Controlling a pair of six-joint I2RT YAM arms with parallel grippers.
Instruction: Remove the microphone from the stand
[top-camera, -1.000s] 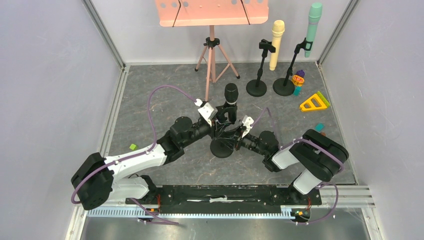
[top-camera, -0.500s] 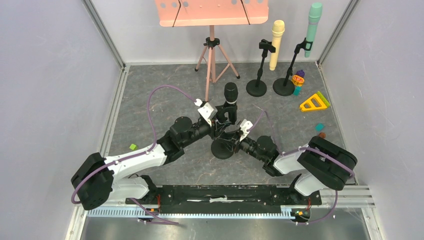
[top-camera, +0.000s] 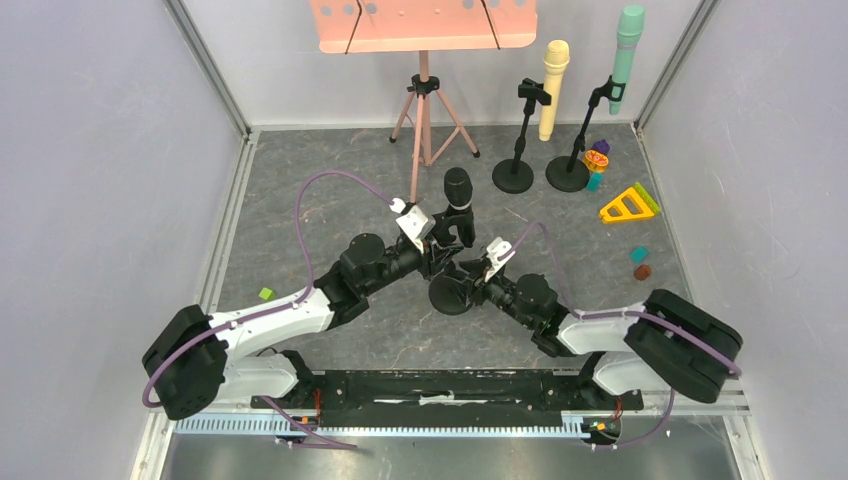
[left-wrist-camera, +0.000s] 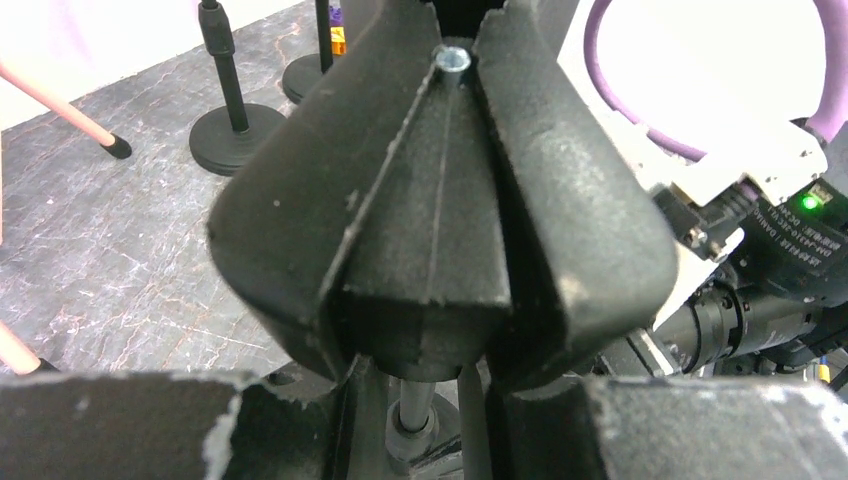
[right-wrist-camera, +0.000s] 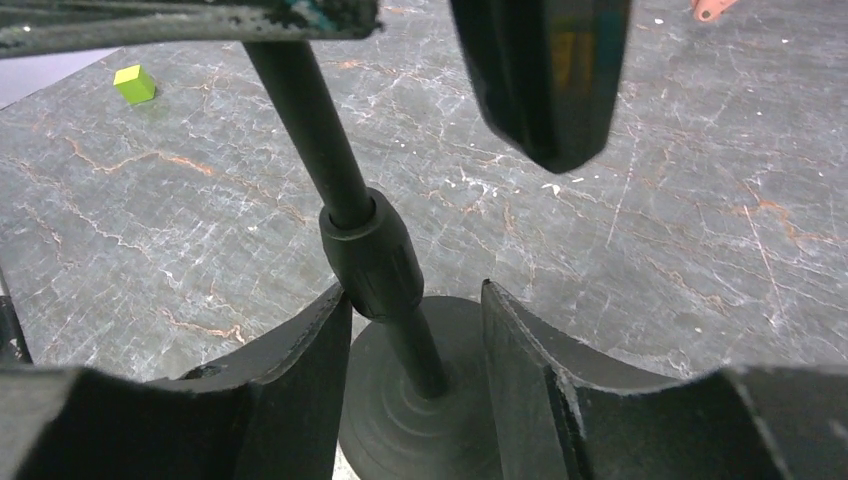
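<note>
Two hands meet at the black microphone (top-camera: 459, 190), which sits in its stand (top-camera: 450, 294) at the centre of the overhead frame. It is well apart from the yellow microphone (top-camera: 554, 85) and green microphone (top-camera: 628, 50) at upper right. The left hand (top-camera: 440, 250) is pinched nearly closed on what looks like the dark tapered clip (left-wrist-camera: 440, 220) cradling the microphone's tail. Its wrist view is too crowded to show where clip ends and barrel begins. The right hand (right-wrist-camera: 415, 300) is parted and holds nothing. Its fingers (right-wrist-camera: 300, 380) stand either side of the thin pole (right-wrist-camera: 305, 110), low over the round base (right-wrist-camera: 390, 440), one just beside or touching the thick collar (right-wrist-camera: 372, 255).

The microphone reads as rigid and fairly light. It has a smooth matte barrel, likely a little slippery, under a rounded mesh head that could dent. The barrel just above the clip looks the best place to take hold, pulling along its length. The stand is a slim rod on a small disc, so it probably tips easily on the grey veined desk (right-wrist-camera: 680, 230) unless steadied.
</note>
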